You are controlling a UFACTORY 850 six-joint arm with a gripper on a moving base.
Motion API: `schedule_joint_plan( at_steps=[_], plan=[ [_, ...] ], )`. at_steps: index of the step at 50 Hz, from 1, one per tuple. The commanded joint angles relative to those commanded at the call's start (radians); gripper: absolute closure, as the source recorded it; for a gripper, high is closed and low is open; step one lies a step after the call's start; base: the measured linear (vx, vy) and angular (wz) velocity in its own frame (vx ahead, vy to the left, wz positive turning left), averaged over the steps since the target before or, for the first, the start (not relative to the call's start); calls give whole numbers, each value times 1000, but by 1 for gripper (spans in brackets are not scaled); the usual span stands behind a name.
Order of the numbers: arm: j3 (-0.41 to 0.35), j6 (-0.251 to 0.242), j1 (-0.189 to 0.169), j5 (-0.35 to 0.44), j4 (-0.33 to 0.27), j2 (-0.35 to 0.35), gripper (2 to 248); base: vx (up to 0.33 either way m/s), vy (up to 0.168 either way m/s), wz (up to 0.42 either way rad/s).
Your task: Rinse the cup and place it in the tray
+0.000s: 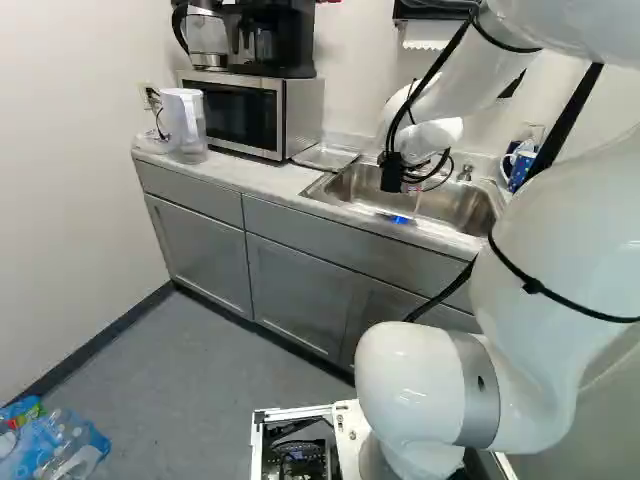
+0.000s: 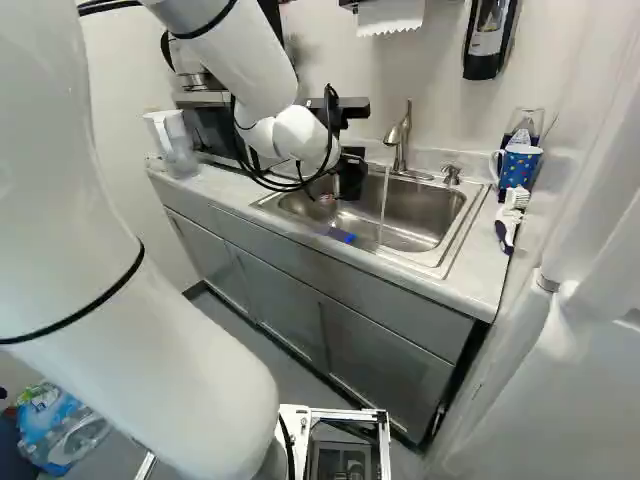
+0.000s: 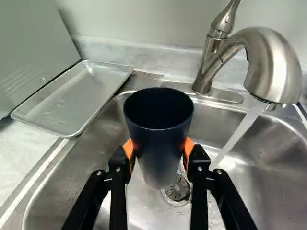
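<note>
Dark cup (image 3: 158, 143) gripped: the fingers (image 3: 197, 165) close on its wall from two sides, orange pads touching. It is held over the sink (image 3: 266, 191), mouth up, long axis near upright, drain (image 3: 177, 189) showing just past its base.

Key relation: the cup hangs between tray (image 3: 72, 100) and stream (image 3: 240, 132), the two on opposite sides. Water from the tap (image 3: 276, 62) falls beside the cup, not into its mouth. If rinsing is the step in hand, the move is sideways toward the stream, then a tilt to drain. Whether the cup is rinsed, cannot tell; inside too dark.

Tray lies flat on the surface (image 3: 24, 153), by the sink's edge. Left base view sets it between microwave (image 1: 300, 110) and sink; right base view mostly hides it behind the arm, but shows the stream's fall plainly, plus a blue mug (image 2: 518, 165) near the surface's far corner.

Risk: knocking the spout; wet wall slipping in the pads.
</note>
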State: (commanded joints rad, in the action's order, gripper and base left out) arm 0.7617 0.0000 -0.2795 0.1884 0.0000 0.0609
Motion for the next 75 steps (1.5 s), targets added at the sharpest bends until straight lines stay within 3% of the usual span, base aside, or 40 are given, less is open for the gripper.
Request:
schedule_joint_plan(
  at_steps=[21, 46, 75],
  plan=[
    [-6, 0, -22, -40, 0, 7, 130, 0, 0, 0],
    [-32, 0, -82, -40, 0, 32, 130, 0, 0, 0],
    [-62, 0, -148, -30, 0, -2, 130, 0, 0, 0]
  ],
)
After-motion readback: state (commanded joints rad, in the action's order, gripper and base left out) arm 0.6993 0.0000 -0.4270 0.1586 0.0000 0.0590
